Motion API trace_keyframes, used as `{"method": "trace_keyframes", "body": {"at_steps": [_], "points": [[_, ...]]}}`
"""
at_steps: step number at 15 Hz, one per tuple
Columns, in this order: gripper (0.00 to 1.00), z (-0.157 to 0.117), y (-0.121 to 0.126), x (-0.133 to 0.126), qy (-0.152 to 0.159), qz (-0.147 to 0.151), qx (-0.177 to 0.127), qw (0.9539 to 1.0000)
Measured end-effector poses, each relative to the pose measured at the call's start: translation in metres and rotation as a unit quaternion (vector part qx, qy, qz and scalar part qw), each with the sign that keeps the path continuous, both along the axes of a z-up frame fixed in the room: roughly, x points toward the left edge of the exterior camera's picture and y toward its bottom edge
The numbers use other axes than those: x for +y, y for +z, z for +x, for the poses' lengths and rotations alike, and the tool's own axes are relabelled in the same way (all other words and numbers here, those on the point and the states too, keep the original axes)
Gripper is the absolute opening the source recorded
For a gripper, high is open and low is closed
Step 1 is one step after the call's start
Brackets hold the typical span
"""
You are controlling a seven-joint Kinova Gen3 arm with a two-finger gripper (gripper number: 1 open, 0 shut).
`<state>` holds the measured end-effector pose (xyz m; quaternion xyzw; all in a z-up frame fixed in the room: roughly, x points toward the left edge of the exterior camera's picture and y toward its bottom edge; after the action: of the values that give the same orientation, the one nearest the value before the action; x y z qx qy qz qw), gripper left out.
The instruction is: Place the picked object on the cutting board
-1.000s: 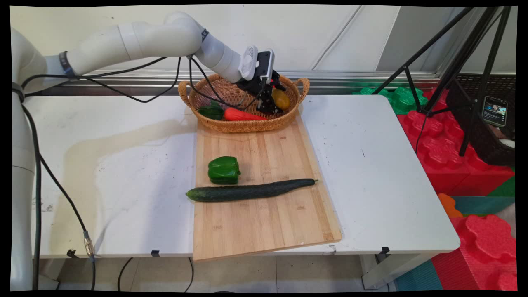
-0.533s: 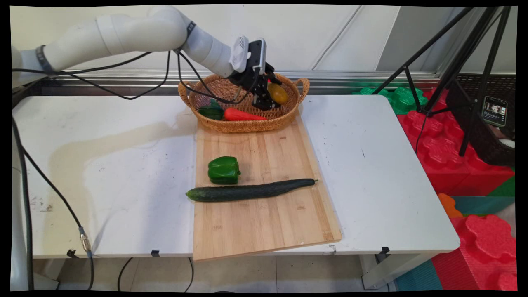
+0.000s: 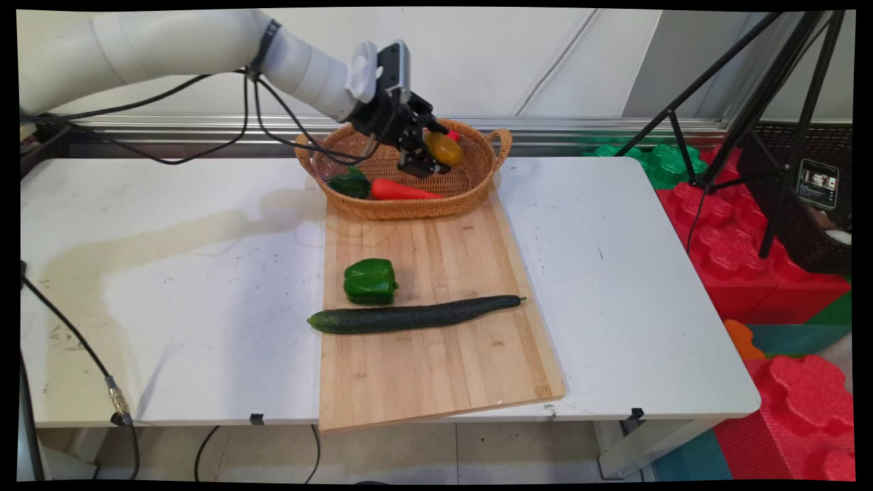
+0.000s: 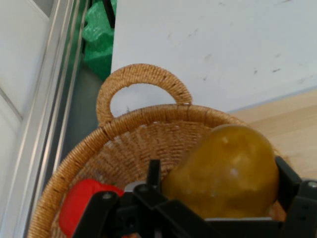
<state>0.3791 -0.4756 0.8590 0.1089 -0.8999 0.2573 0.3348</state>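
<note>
Near edge: wooden cutting board [image 3: 436,341] on the white table [image 3: 627,273], overhanging the near side slightly. On the board lie a cucumber [image 3: 412,315], long axis running left-right across the board with its stem end to the right, and a green bell pepper [image 3: 370,280] just behind it, toward its left end, apart from it.

Behind the board: wicker basket [image 3: 399,203] with two loop handles, its near rim touching the board's far end. Inside lie a carrot [image 3: 402,190] and a dark green vegetable [image 3: 349,184], both at the near-left of the basket floor. A red item [image 4: 84,203] shows low in the hand view; type can't be told.

The gripper [image 3: 433,151] hangs over the basket's middle-right, clamped on a yellow-brown pear [image 4: 223,171], one finger each side of it in the hand view. The pear is clear of the basket floor, above the carrot's right end. The board lies on the near side of the gripper.

Far right: black tripod [image 3: 757,102], red and green foam blocks [image 3: 723,225], and a phone [image 3: 818,183] with its screen lit. No readable writing anywhere.
</note>
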Motion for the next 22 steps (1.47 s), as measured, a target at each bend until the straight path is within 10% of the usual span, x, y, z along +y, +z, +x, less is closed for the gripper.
{"method": "trace_keyframes", "body": {"at_steps": [22], "points": [[0.0,0.02,0.012,0.123,0.034,0.121,0.086,0.9883]]}}
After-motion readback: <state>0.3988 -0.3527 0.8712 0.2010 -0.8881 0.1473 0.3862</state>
